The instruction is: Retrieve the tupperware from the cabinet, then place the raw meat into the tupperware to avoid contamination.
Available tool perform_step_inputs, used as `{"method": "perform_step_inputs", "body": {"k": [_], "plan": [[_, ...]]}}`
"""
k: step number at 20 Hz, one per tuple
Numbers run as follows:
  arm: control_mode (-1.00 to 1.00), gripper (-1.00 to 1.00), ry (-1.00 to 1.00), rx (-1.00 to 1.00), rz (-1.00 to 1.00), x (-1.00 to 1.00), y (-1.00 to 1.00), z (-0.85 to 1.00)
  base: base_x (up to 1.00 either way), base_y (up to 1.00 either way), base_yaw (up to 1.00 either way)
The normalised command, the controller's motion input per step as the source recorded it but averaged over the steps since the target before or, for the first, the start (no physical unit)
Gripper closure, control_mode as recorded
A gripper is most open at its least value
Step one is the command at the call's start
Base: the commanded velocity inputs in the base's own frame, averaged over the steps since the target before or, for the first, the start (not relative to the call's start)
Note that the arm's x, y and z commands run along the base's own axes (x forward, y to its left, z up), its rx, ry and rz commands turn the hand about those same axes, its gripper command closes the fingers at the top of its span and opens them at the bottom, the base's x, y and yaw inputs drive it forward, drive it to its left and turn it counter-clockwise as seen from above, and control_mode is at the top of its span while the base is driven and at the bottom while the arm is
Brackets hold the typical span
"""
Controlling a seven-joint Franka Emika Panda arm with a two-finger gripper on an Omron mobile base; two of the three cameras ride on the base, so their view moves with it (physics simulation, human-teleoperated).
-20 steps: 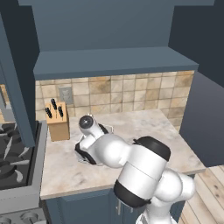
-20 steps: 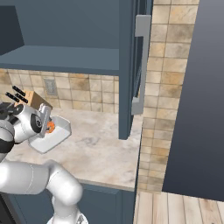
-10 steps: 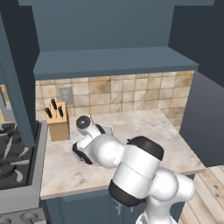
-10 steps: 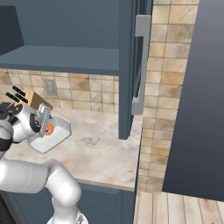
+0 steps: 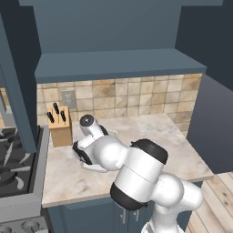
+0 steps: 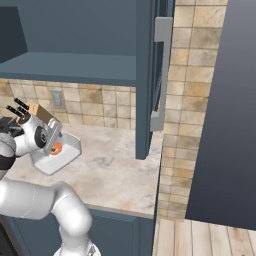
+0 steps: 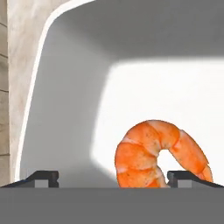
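A pale stone counter meets a tan tile wall. One shrimp lies in one tupperware. The fingers are spread wide.

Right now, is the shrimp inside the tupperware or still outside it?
Inside. The shrimp lies on the tupperware's white floor, walls around it, between the open gripper's tips.

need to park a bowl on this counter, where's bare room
Free: the marble counter between the tupperware and the open cabinet door. Crowded: the left end, where the knife block, tupperware with shrimp and the arm's tool bunch together by the stove.
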Motion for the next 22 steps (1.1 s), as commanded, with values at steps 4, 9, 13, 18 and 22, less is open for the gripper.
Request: {"method": "perform_step_inputs", "body": {"k": [4,9,13,18,22], "plan": [[-1.0,-1.0,0.17,0.17,-0.18,0.0,0.0,0.1,0.0,0.0,0.0],[-1.0,-1.0,0.06,0.15,-0.23,-0.13,0.01,0.1,0.0,0.0,0.0],[-1.0,-1.0,0.04,0.06,-0.25,-0.13,0.02,-0.03,0.0,0.0,0.0],[-1.0,-1.0,-0.01,0.01,-0.22,-0.03,0.3,-0.05,0.0,0.0,0.0],[-1.0,-1.0,-0.01,0.0,-0.13,0.08,0.43,0.09,0.0,0.0,0.0]]}}
